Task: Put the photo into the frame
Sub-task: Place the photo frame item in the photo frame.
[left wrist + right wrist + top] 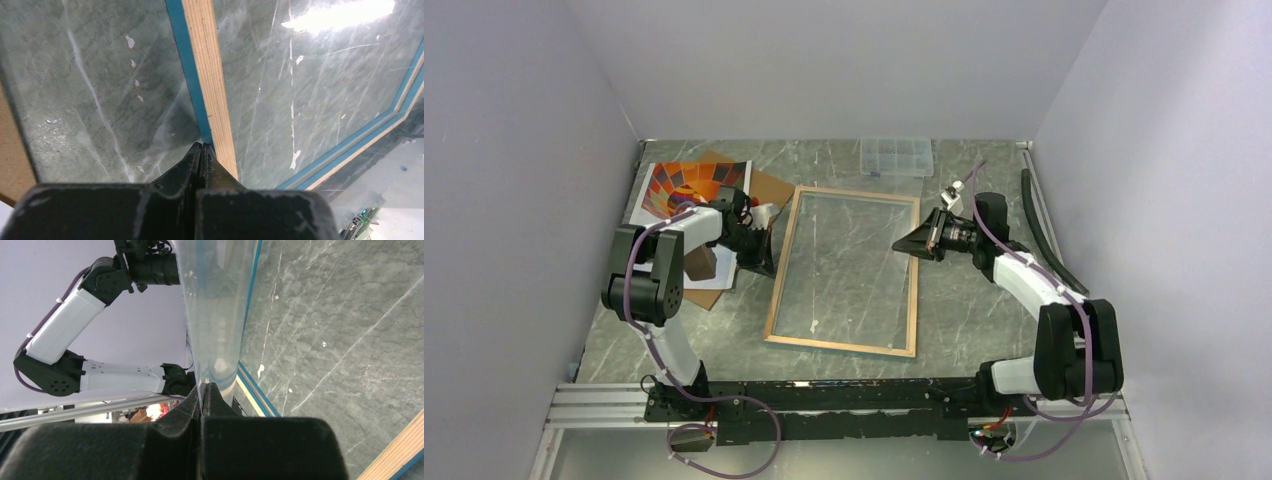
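Clear compartment box (896,156) at rear, brown board (769,188) left.

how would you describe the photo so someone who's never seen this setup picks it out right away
On the grey marble table, find the big wood-edged frame lying in the middle. Left of it, toward the far left corner, the photo lies on a brown board. It is the only colourful sheet there: an orange-red patchwork with a white margin, while the board is plain brown.
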Available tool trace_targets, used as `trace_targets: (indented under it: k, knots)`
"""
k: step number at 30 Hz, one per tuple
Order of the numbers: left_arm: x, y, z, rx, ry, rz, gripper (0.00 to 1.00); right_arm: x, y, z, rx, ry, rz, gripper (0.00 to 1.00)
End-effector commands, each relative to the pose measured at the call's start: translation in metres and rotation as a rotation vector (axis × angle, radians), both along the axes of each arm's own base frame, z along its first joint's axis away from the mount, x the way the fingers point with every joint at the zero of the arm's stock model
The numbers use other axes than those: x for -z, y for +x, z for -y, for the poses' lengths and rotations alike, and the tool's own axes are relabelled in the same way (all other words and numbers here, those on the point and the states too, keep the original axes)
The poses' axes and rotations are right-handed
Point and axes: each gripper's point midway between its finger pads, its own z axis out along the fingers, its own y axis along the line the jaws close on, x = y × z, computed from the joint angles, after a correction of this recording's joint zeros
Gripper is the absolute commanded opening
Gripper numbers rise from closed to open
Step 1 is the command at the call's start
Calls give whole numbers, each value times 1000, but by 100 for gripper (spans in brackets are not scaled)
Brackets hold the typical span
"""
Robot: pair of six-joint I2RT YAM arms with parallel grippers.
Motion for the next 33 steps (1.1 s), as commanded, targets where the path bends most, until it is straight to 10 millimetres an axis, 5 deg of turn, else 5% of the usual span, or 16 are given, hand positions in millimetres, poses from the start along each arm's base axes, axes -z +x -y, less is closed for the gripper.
trace_targets:
  k: [1, 16, 33]
  knots:
    - [3, -1, 5, 17, -16, -1, 3, -14, 5, -8, -77, 43, 44, 0]
    - [7, -1, 3, 44, -12, 16, 3, -2, 27, -12, -114, 44, 12, 0]
    - [10, 1, 4, 44, -16, 24, 3, 26, 30, -14, -138, 55, -75, 0]
